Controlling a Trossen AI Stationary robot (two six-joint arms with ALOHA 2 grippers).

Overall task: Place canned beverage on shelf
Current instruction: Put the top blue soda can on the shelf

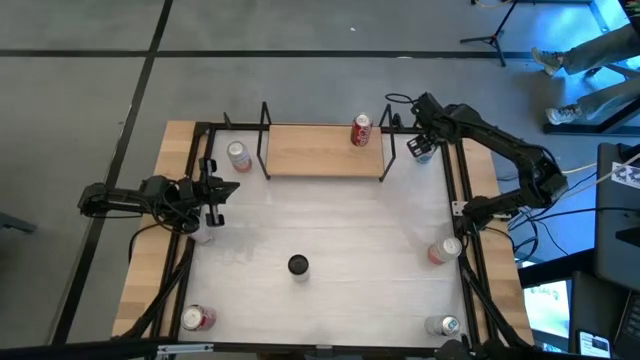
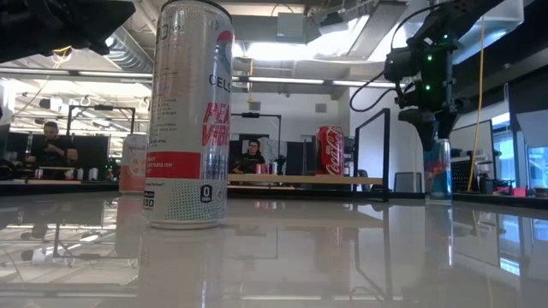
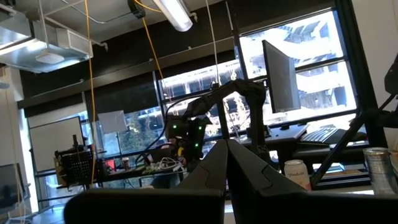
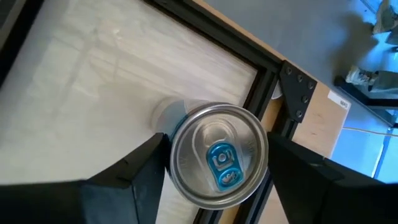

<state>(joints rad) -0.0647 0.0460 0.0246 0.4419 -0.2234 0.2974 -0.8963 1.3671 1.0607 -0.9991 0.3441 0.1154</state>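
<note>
- My right gripper point(image 4: 214, 163) sits at the far right corner of the table point(image 1: 330, 225), lowered over a blue can point(image 4: 219, 163) that stands just off the right end of the shelf point(image 1: 320, 150).
- In the right wrist view its two fingers point(image 4: 134, 171) flank the can's silver top with its blue tab, one on each side; the one toward the table's middle reaches the rim, while whether the other one touches I cannot tell.
- The low view shows the same can point(image 2: 437, 169) upright on the table with the gripper directly above it.
- The shelf lies along the far edge, a light-wood board between black rod uprights, and a red can point(image 1: 361, 130) stands upright at its right end.
- My left gripper point(image 1: 222, 201) waits at the table's left edge, its fingers point(image 3: 214, 168) pressed together and holding nothing.
- Other cans are spread about: a pale one point(image 1: 237, 154) just left of the shelf, a dark-topped can point(image 1: 298, 265) near the middle, a red one point(image 1: 196, 318) at the near left corner, a pinkish one point(image 1: 444, 250) by the right edge, a silver one point(image 1: 443, 325) at the near right.
- A tall white can point(image 2: 187, 115) stands closest to the low camera.
- People point(image 2: 250, 157) sit at desks in the room beyond.
</note>
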